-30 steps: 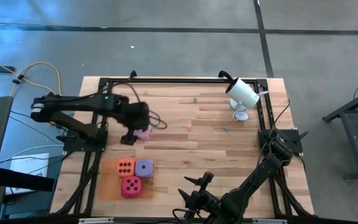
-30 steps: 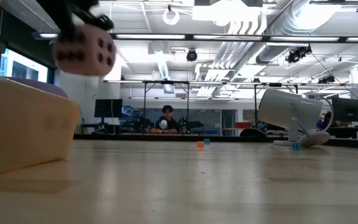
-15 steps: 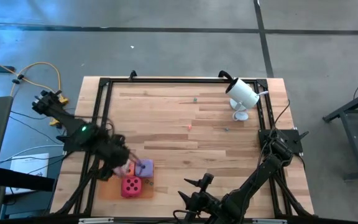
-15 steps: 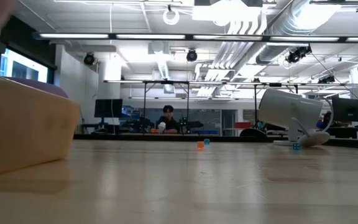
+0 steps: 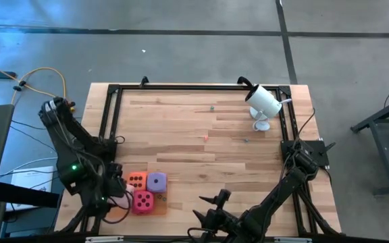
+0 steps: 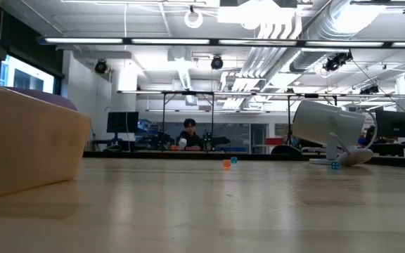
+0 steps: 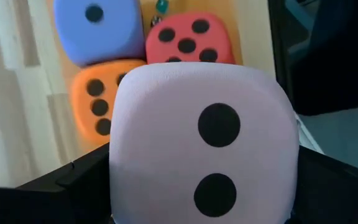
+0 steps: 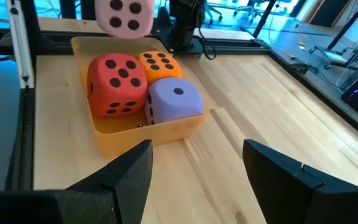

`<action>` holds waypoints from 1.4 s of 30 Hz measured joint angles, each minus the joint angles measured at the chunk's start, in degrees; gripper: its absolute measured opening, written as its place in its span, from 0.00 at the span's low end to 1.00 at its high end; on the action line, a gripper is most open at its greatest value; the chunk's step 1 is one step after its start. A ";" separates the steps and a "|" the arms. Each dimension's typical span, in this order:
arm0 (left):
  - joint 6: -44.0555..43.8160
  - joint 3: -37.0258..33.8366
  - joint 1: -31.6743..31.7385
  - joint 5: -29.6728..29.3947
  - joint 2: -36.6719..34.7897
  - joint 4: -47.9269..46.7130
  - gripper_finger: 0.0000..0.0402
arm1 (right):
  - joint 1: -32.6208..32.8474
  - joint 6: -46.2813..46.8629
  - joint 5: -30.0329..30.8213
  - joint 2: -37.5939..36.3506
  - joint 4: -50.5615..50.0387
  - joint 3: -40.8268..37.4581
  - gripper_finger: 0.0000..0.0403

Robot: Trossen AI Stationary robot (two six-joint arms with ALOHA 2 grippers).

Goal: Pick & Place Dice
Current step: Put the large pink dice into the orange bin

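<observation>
A light pink die (image 7: 204, 137) hangs over the left part of the flat orange tray (image 5: 159, 206), with my left gripper (image 5: 117, 192) shut on it. In the right wrist view, the pink die (image 8: 124, 15) shows above the tray's (image 8: 148, 134) far end. In the tray sit an orange die (image 5: 137, 180), a purple die (image 5: 157, 181) and a magenta die (image 5: 142, 201), each on its bottom face. My right gripper (image 8: 194, 168) waits open near the table's near edge, right of the tray, with nothing between its fingers. My left gripper pinches the pink die between its two fingers, on two opposite sides (image 7: 115, 155). The fingers (image 7: 73, 183) slant steeply down from above. The die is lifted clear of the tray and the other dice, its two-pip face toward the wrist camera.
A white camera on a stand (image 5: 262, 102) sits at the table's far right. Small bits (image 5: 206, 137) lie mid-table. Black frame rails (image 5: 113, 128) run along the table's edges. The wide wooden middle of the table (image 5: 208, 162) is bare. A person (image 6: 187, 131) sits far off in the room.
My left gripper has swung with the pink die from the table's left middle toward the near edge, ending over the tray's left part. Its wrist has rolled on the way. The die stays held and clear, and has left the low view.
</observation>
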 joint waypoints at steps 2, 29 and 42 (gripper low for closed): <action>-1.76 -2.63 -0.44 0.01 0.00 2.26 0.91 | -0.01 -0.01 -0.10 0.00 0.09 0.01 0.59; -5.22 -10.52 0.67 -3.96 0.00 11.92 0.99 | -0.79 -0.36 -0.49 0.00 0.39 0.01 0.59; -5.24 -10.52 0.70 -0.39 0.00 14.34 0.99 | -4.11 -2.54 9.84 0.96 10.19 0.07 0.59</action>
